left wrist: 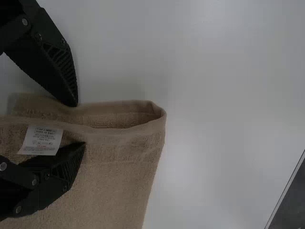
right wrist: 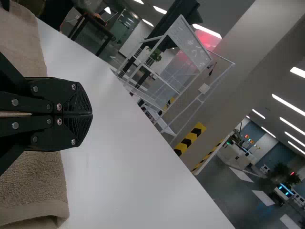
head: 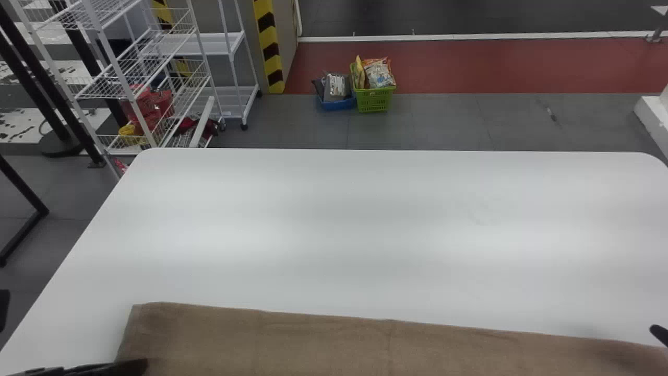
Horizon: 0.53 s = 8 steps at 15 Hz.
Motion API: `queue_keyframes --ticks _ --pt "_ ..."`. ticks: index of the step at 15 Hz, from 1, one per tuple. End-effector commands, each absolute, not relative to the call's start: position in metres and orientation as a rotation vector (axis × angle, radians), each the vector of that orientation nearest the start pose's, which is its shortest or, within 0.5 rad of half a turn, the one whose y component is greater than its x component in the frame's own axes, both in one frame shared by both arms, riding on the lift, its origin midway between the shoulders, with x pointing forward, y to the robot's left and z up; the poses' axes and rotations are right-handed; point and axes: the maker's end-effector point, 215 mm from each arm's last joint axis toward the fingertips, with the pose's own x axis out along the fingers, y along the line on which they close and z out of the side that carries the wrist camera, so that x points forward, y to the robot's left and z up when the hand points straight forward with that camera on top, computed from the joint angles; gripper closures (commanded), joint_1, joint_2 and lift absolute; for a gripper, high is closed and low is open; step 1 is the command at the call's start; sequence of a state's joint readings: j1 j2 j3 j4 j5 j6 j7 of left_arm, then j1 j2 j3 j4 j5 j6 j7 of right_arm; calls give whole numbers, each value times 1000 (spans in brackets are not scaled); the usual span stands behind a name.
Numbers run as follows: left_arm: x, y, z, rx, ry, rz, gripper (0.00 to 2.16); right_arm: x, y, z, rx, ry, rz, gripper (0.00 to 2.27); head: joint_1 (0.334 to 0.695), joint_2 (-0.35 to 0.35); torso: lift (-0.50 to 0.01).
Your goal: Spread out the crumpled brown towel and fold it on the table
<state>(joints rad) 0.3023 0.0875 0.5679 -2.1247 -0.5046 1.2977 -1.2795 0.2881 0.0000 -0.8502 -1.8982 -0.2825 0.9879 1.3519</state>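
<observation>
Jaws of our left gripper stand wide over the table's near left, one to each side of the looped fold of the brown towel. Right gripper closed, tips together, at the table's right. We note nubby terry, flat, long, along the table's near side; white rectangular tag, print too small to read.

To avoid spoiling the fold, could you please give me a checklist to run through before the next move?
1. Towel free of big crumples: ok where the head view shows it.
2. Left gripper open at the towel's edge: ok, fingertips apart.
3. Right gripper open for gripping: not ok, fingertips together.
4. Layers flat together near the left gripper: not ok, a gap shows.
5. Towel's near edge on the table: cannot tell.
</observation>
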Motion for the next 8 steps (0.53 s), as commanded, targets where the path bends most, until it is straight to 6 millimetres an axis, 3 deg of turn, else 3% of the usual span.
queue_keyframes --ticks 1,8 --pt "295 397 -467 -355 995 -180 1339 329 -361 -391 795 359 549 1129 695 76 -127" --pt "292 381 -414 -452 940 -123 1359 331 -361 -391 789 343 554 1129 695 40 -127"
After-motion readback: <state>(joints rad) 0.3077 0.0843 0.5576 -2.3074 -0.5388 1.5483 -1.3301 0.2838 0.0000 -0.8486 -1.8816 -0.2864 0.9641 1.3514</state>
